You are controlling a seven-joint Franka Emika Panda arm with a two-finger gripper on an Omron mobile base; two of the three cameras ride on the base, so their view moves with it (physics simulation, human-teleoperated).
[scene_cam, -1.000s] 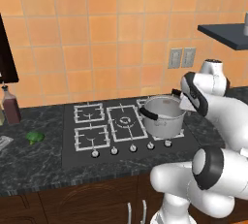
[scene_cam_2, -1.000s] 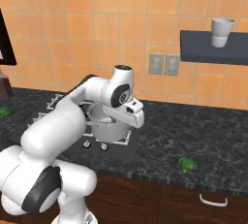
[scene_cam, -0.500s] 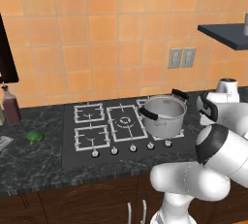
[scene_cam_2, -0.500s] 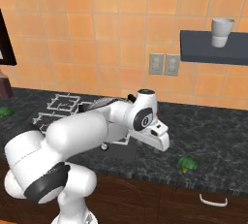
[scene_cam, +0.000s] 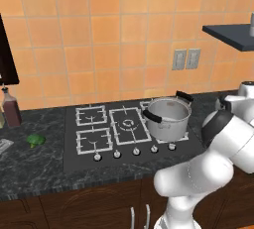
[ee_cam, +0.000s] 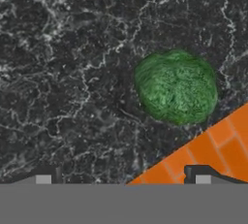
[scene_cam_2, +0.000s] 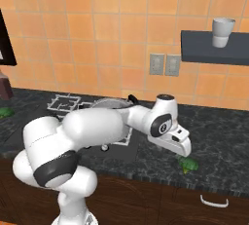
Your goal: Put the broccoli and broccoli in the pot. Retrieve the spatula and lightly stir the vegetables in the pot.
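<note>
Tool (scene_cam_2: 184, 154) hangs over right broccoli (ee_cam: 175, 86) on the tabletop (ee_cam: 72, 72), fingers apart. Advise centring over the floret, then descending straight before closing. Pot (scene_cam: 166, 118) awaits left.

Access around the right-hand broccoli: unobstructed

Bare dark counter (ee_cam: 72, 72) surrounds the broccoli (ee_cam: 175, 86) on all visible sides; nothing touches it. The tiled wall (ee_cam: 218, 145) stands well back. The pot (scene_cam: 167, 118) sits well apart on the hob (scene_cam: 124, 129); a shelf (scene_cam_2: 214, 46) overhangs higher up.
</note>
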